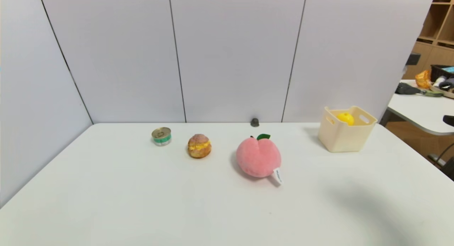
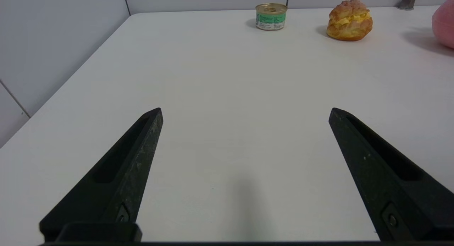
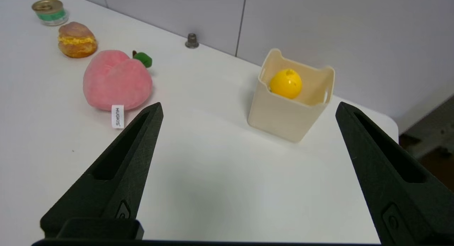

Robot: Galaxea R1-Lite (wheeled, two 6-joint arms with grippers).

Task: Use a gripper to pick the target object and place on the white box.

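Note:
The round yellow toy (image 1: 345,118) (image 3: 286,83) lies inside the cream-white box (image 1: 345,137) (image 3: 283,120) at the table's far right; only its rounded yellow top shows. My right gripper (image 3: 248,109) hangs open above bare table, well short of the box, with nothing between its fingers. My left gripper (image 2: 245,111) is open too, over bare table on the left side. Neither arm shows in the head view.
A pink plush peach (image 1: 258,157) (image 3: 117,81) sits mid-table, a cream puff (image 1: 199,146) (image 2: 349,20) and a small tin can (image 1: 161,136) (image 2: 271,16) to its left. A small grey knob (image 1: 254,122) stands by the back wall. The table's right edge is just past the box.

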